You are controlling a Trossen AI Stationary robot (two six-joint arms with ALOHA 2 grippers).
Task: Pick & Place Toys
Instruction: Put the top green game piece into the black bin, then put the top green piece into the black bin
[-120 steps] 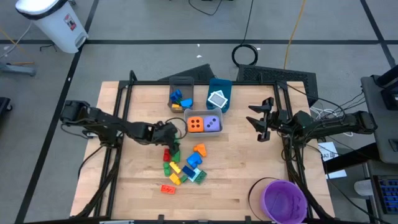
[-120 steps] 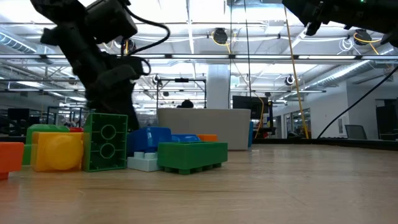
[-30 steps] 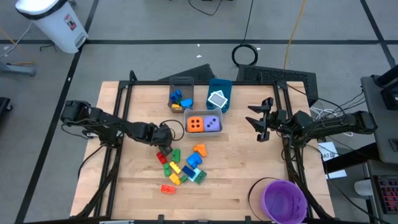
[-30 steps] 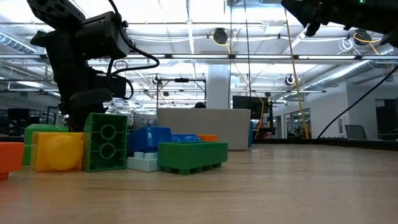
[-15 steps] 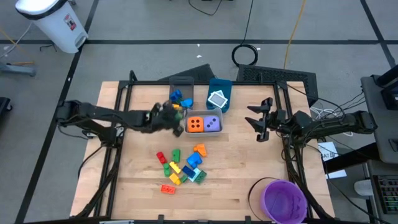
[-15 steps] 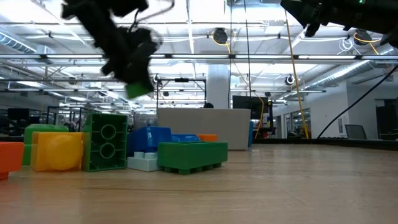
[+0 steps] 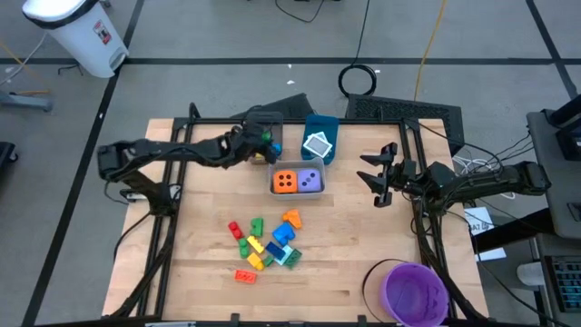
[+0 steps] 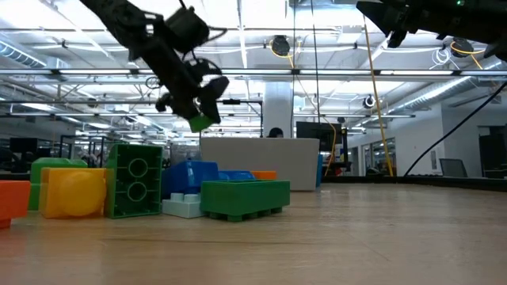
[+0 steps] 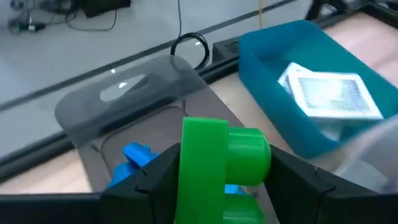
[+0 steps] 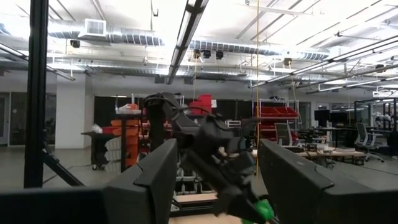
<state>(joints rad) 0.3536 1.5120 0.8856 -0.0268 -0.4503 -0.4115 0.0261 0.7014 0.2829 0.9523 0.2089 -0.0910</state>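
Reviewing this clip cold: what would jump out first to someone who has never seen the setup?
The left gripper grips a green brick above the grey bin at the table's far edge, where blue bricks already lie. Mid-table, a jumble of coloured bricks lies loose, with the orange die and purple die in a small tray behind it. The right gripper waits, raised at the right.

A pale wooden worktop with a black metal frame is sitting on a grey concrete floor that's crossed by dark tape lines. A white plastic bin with a red label is standing off at one far corner, and a coiled black cable is lying on the floor just behind the worktop. Looking level across, long ceiling light strips are glowing over exposed pipes and trusses, a white column is rising behind the small dice tray, and someone's head is just poking above that tray.
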